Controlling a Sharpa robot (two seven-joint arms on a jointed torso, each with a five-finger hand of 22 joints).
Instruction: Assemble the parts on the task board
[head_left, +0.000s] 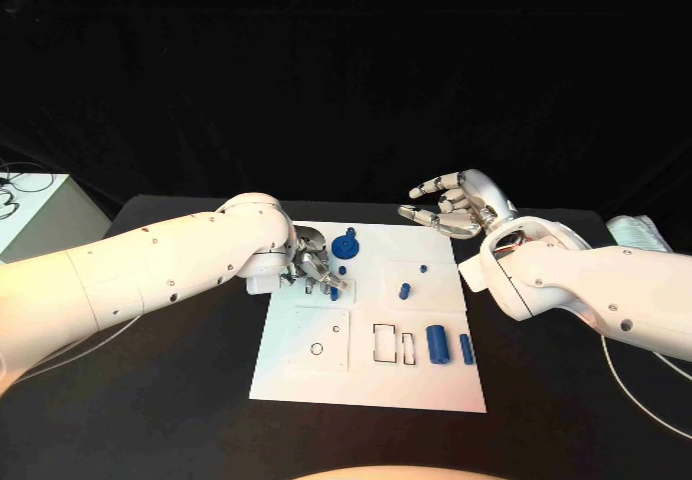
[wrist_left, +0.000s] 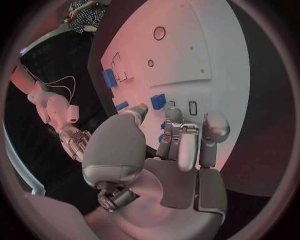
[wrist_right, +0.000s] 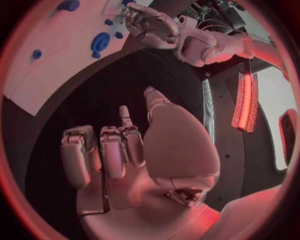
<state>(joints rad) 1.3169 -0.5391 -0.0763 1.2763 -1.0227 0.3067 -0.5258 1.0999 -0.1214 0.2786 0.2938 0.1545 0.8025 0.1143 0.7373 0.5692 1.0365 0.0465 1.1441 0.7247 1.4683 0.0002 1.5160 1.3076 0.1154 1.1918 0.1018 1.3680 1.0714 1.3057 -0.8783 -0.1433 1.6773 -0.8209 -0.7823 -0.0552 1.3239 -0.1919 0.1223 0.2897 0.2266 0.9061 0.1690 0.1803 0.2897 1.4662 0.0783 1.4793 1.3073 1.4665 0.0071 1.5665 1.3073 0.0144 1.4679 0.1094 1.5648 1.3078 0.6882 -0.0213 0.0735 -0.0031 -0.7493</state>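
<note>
Task board corner beneath curled left hand, grasp unclear; right hand empty, half-curled.

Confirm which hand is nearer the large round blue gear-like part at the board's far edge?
Left. The left hand sits over the white task board right beside the large round blue gear-like part; the right hand hovers off the board's far right corner, empty.

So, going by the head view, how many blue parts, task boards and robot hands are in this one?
Blue parts: 7 in sight
Task board: 1
Robot hands: 2
Total: 10
</note>
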